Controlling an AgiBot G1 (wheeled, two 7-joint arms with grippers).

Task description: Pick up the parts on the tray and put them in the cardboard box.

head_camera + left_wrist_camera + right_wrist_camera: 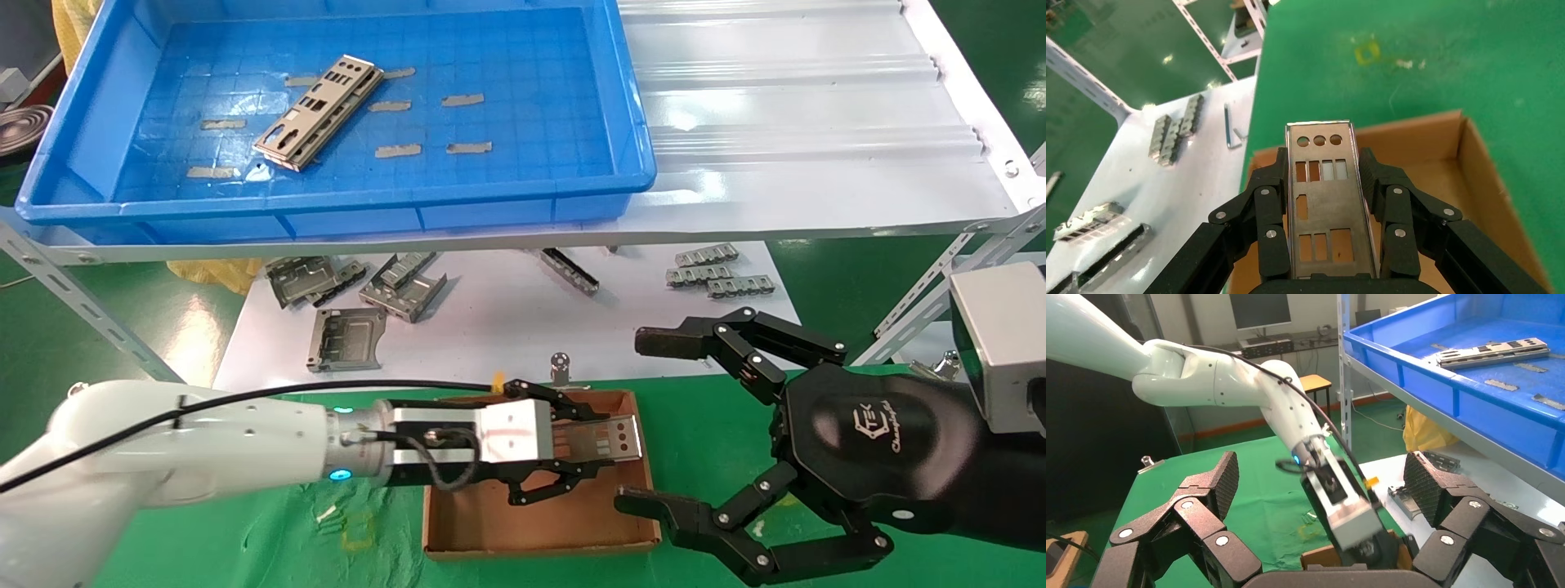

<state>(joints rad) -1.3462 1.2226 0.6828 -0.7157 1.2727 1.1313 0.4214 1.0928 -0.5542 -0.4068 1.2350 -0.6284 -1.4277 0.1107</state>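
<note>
**Left gripper holds a plate over the box**

The left gripper [601, 453] hangs over the cardboard box [490, 523], its fingers [1392, 202] pinched against the long edges of one part [1324, 196], which juts out tilted downward above the box floor. The box sits on a green mat [245, 539]. Up on the white shelf [817, 122], the blue tray [343, 216] carries grey tape strips [398, 151] and a small stack of remaining parts [319, 113]. The right gripper [645, 420] hovers beside the box, jaws spread wide and empty, white lettering on its black housing too small to read for certain. Grey brackets [347, 339] litter the white board [490, 327] below.
</note>
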